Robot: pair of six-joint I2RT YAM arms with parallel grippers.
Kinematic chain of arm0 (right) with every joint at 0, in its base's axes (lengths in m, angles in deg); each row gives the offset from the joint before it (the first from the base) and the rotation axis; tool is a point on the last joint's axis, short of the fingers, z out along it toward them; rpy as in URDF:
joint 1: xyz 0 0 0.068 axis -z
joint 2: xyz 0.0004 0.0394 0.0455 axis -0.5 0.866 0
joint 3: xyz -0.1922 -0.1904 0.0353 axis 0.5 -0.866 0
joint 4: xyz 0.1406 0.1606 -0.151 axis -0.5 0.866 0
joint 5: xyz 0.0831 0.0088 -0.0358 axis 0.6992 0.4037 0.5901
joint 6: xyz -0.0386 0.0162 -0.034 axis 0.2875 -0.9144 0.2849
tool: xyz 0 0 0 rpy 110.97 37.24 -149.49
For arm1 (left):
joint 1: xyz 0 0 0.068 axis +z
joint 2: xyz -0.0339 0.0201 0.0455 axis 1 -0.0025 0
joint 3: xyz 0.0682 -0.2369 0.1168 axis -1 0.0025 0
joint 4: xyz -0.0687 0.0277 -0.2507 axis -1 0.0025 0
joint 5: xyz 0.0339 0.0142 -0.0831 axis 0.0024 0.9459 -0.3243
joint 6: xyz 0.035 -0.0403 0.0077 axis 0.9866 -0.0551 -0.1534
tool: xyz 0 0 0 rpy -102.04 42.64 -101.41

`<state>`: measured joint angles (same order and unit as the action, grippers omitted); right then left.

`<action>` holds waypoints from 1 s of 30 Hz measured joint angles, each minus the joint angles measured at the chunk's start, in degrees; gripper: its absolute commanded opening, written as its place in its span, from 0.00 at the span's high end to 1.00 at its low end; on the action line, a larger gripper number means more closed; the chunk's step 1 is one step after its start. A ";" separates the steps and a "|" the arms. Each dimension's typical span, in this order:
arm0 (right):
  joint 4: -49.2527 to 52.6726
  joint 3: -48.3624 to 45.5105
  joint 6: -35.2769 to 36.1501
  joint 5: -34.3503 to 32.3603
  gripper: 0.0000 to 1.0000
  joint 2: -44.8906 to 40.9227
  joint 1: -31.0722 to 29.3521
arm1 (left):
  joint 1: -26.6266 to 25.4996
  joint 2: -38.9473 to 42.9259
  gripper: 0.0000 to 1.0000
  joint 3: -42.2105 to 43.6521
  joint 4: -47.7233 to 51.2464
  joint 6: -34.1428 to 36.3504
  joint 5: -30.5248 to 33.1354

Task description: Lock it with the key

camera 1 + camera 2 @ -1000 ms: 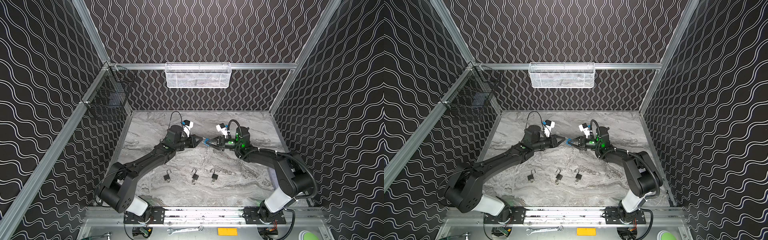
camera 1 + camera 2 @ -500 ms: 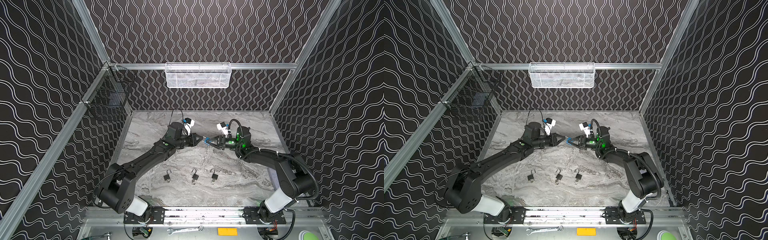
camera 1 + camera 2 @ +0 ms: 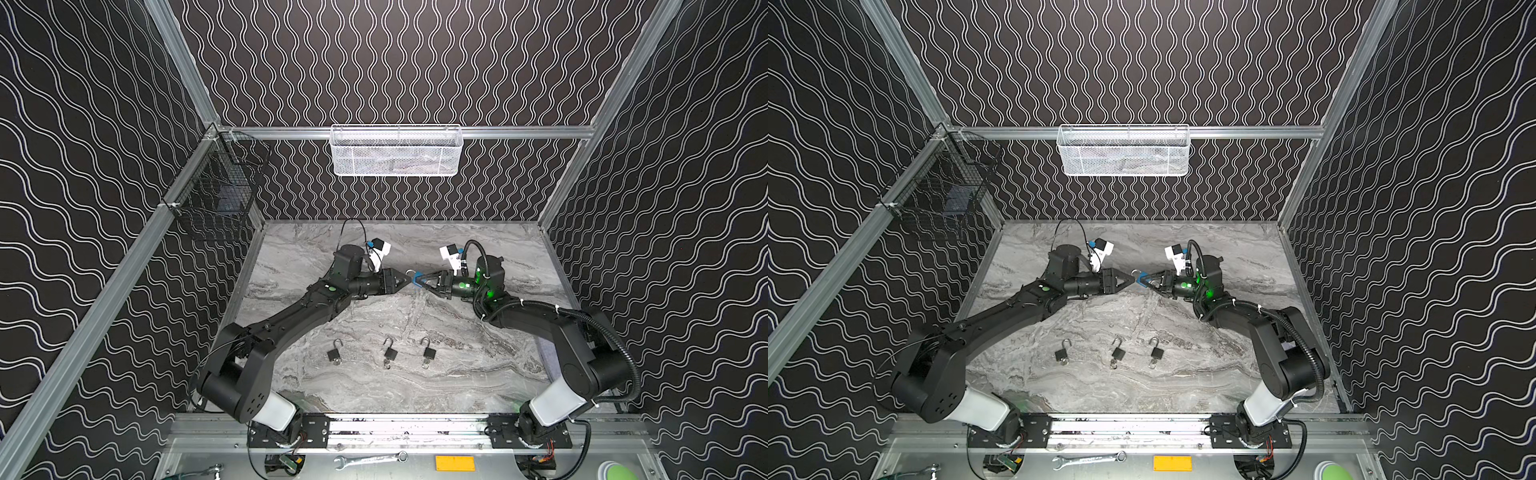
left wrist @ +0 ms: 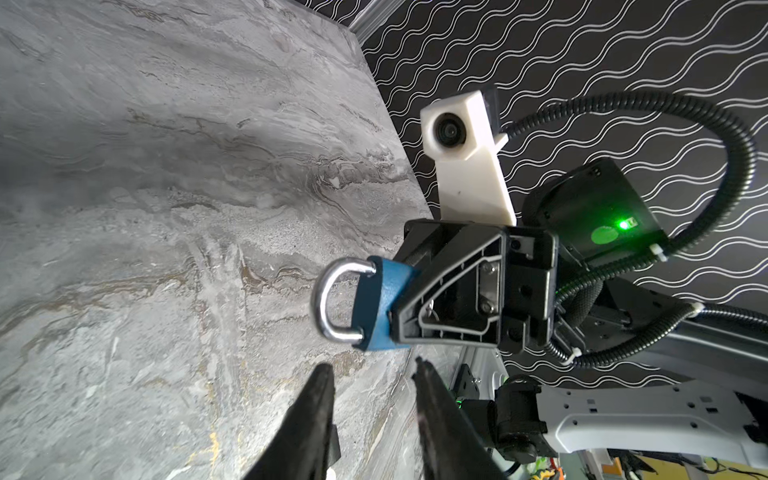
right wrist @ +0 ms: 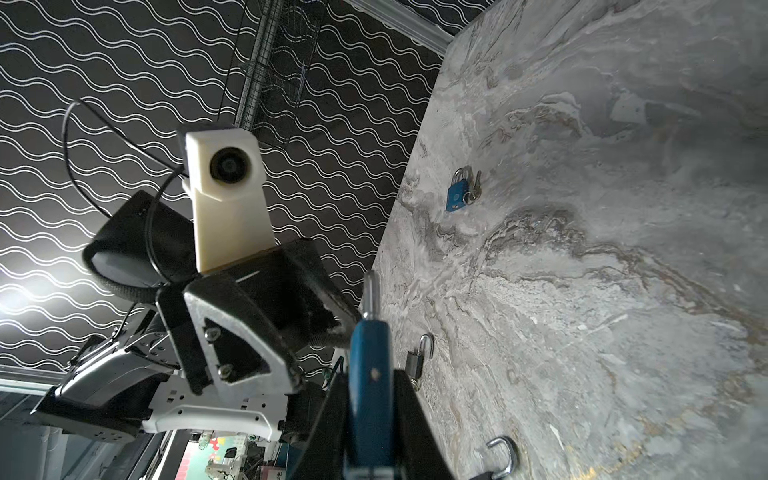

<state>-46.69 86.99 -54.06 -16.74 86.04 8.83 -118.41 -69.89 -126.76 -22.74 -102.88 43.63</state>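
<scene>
A blue padlock with its silver shackle pushed in is held above the table in my right gripper, which is shut on its body. In both top views the padlock hangs mid-table between the two arms. My left gripper points at it from just short of the shackle, open, with nothing between its fingers. In the top views the left gripper nearly meets the right gripper. The held padlock's key is hidden.
Three black padlocks with raised shackles lie in a row toward the front. Another blue padlock with keys lies on the marble table. A white basket and a black one hang on the walls.
My left gripper was shut at the padlock's shackle; it has opened and let go. The left gripper rose slightly. The right gripper keeps its hold.
</scene>
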 measured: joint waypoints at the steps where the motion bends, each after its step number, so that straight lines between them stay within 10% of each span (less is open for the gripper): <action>1: -0.20 -0.11 -0.04 0.02 0.97 0.00 0.00 | 0.02 -0.48 0.63 0.02 -0.63 -0.07 -0.28; 21: -4.85 -2.12 -3.26 0.37 0.97 -0.57 0.15 | 0.44 -7.58 0.65 0.72 -13.99 -6.99 -0.94; 30: -5.86 -2.25 -4.55 -0.02 0.97 -0.02 0.22 | 0.44 -9.44 0.86 1.66 -20.90 -10.97 -3.04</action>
<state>-52.55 84.74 -58.60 -16.76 86.01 9.05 -117.98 -79.33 -125.09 -43.63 -113.86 40.59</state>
